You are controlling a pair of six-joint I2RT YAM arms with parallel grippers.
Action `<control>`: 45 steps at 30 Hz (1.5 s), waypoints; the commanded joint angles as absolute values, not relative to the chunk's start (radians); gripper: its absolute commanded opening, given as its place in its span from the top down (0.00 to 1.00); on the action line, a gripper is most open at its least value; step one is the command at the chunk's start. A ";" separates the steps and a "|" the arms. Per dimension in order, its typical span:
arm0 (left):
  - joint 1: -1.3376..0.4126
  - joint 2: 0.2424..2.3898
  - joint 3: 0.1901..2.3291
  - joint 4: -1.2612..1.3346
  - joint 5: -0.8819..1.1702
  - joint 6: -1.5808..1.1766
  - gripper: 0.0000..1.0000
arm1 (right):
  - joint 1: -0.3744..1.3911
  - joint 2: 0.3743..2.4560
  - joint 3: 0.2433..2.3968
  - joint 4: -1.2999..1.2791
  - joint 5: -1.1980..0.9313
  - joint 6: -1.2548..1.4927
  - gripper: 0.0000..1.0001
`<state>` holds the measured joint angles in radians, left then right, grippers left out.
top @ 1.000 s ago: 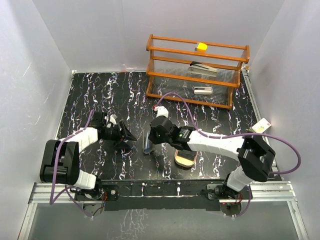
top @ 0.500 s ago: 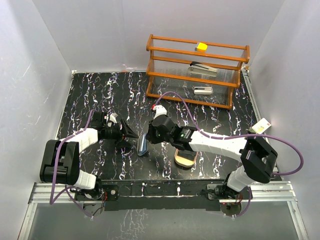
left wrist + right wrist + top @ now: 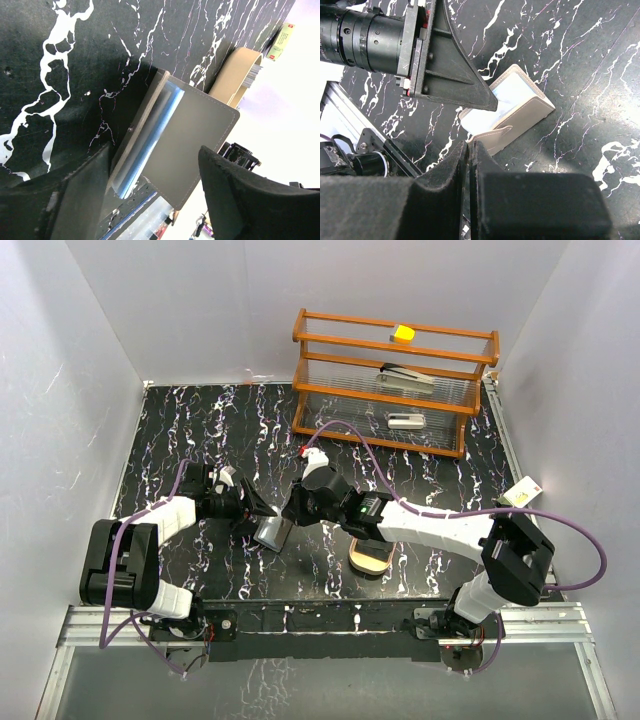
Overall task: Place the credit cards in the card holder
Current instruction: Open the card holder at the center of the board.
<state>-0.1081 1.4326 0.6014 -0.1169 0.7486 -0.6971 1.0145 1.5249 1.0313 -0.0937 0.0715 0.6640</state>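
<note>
Card holder now lies further left and flatter than 0.5 s ago, mid-table. Left gripper: jaws spread, holder's open edge between them, pale blue card showing in the fold. Right gripper: jaws pressed together by the holder's tab; pinch not confirmable. Risk: left closing off-centre could squeeze the card out or skid the holder.

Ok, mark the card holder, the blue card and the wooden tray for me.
card holder [image 3: 527, 117]: right wrist view, grey outer flap.
blue card [image 3: 150, 144]: left wrist view, edge showing between the flaps.
wooden tray [image 3: 367, 560]: top view, bare tan surface.
</note>
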 commanded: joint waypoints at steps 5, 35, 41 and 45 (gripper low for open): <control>-0.110 1.426 0.596 -0.162 0.748 -0.670 0.45 | 1.011 1.497 1.040 -0.060 0.107 0.679 1.00; -0.121 1.248 0.566 -0.064 0.716 -0.715 1.00 | 0.986 1.478 1.234 -0.419 0.171 0.728 0.63; -0.134 1.234 0.579 -0.088 0.675 -0.700 1.00 | 0.992 1.519 1.292 -0.323 0.091 0.734 0.61; -0.152 1.237 0.591 -0.118 0.629 -0.677 1.00 | 0.999 1.567 1.318 -0.272 0.047 0.738 0.59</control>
<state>-0.1345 1.2606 0.5503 -0.0772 0.6594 -0.7063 0.9886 1.5272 1.2568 -0.3775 0.1047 0.7261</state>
